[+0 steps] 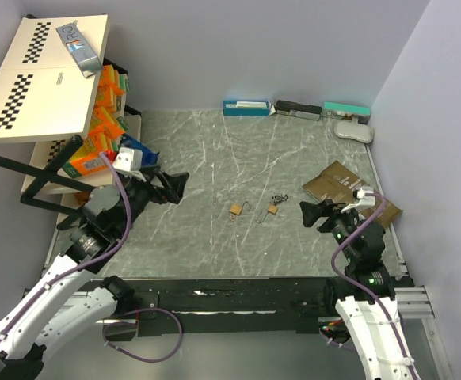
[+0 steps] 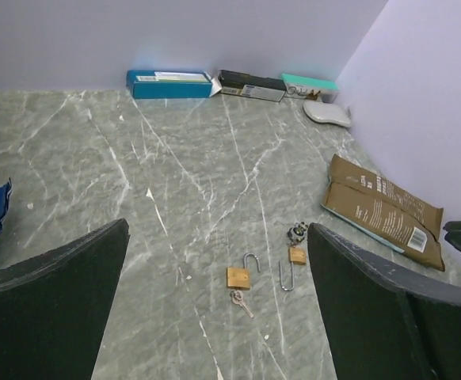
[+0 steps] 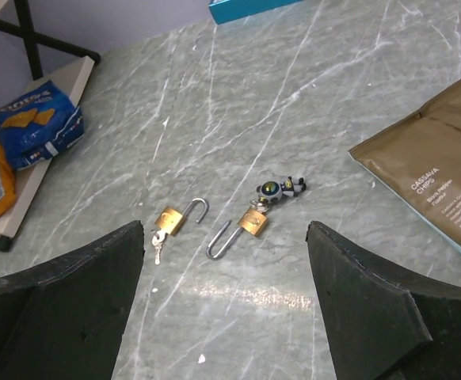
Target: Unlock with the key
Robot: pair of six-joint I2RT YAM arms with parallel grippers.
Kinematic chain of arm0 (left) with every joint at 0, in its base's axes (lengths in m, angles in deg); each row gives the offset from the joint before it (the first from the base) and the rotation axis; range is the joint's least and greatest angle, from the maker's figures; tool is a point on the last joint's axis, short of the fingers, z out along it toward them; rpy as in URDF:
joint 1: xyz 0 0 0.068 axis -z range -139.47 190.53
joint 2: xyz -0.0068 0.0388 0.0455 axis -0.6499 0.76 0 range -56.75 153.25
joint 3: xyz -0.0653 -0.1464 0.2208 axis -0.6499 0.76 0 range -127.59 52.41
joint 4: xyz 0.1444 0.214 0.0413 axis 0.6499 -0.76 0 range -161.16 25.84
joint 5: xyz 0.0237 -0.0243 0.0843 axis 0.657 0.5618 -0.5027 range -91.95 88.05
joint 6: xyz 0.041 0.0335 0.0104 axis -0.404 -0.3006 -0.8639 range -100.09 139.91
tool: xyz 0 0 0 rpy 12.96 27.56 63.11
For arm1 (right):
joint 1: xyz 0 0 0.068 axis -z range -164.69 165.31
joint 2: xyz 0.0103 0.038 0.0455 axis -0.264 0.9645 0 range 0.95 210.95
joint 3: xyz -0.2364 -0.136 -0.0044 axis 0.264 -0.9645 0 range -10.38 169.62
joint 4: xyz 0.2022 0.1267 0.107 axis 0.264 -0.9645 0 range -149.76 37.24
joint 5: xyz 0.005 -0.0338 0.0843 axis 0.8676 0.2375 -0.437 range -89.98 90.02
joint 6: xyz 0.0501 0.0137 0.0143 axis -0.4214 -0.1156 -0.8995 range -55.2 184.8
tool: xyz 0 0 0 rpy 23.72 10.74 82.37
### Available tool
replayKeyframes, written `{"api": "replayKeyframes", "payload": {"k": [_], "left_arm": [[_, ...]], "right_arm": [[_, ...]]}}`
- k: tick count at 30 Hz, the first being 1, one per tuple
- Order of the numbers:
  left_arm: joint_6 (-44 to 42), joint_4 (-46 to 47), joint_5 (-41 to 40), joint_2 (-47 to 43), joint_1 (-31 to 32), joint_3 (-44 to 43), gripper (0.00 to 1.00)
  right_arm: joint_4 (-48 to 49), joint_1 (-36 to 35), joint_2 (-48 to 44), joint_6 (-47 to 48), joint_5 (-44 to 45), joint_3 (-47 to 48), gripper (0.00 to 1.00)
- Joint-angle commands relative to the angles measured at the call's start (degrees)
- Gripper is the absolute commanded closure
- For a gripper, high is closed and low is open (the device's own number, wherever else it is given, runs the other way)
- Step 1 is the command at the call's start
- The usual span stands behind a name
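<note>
Left arm reaches in from lower left. Left gripper hovers over marble table, well left of brown chips bag; fingers spread full width, empty. Right arm bent upward. Right gripper just left of bag; fingers equally wide, nothing held.

Two brass padlocks lie on table between grippers, left of bag, both shackles swung open.
- Right padlock: one figurine charm touching it.
- Left padlock: one silver key touching its base.
</note>
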Motion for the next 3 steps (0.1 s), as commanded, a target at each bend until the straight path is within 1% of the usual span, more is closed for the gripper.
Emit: {"api": "replayKeyframes", "payload": {"k": [1, 3], "left_arm": [[-0.81, 0.25, -0.61, -0.55, 0.04, -0.76, 0.01], [-0.72, -0.37, -0.69, -0.11, 0.04, -1.28, 0.01]], "right_arm": [[-0.64, 0.32, -0.44, 1.37, 1.09, 2.53, 0.11], [-0.47, 0.32, -0.7, 1.28, 1.18, 2.45, 0.11]]}}
